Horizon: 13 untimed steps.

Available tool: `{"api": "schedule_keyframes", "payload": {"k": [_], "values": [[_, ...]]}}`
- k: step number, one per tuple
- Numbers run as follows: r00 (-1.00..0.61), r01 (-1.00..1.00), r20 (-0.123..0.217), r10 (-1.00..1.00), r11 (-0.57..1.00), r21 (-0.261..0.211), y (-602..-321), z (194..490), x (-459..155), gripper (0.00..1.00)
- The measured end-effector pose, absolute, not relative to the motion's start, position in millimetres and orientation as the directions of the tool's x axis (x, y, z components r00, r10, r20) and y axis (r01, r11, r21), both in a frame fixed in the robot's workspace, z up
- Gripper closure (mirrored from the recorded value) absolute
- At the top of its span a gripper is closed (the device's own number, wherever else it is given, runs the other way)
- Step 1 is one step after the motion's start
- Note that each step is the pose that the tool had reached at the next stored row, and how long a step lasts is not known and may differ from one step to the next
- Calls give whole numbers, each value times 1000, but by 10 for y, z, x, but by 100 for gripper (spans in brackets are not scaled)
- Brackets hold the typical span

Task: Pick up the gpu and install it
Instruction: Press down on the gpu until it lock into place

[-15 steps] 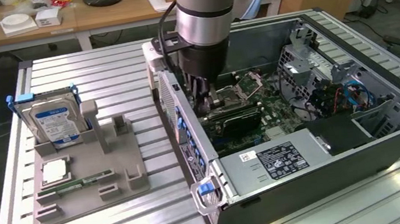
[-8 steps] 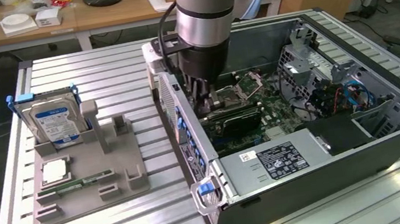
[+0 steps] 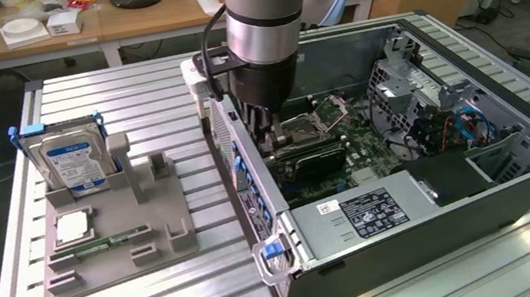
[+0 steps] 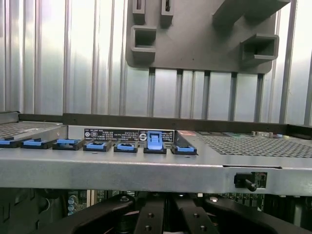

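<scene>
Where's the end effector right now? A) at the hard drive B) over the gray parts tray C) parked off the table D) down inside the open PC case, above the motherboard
D: the end effector reaches down into the open PC case, over the motherboard, apart from the gray parts tray.

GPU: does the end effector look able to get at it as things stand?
Probably yes. The case lies open, and the end effector is down inside it, right at the gpu, with nothing between them. Whether it grips the card is unclear.
</scene>
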<state>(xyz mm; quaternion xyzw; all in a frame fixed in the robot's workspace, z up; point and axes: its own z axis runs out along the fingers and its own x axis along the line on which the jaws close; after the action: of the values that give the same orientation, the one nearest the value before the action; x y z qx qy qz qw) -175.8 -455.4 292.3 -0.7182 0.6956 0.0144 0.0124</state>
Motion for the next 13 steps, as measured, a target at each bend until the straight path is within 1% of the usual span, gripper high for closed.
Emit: {"api": "schedule_keyframes", "payload": {"k": [13], "values": [[32, -999, -38, -999, -32, 3, -4554, 2921, -1634, 90]]}}
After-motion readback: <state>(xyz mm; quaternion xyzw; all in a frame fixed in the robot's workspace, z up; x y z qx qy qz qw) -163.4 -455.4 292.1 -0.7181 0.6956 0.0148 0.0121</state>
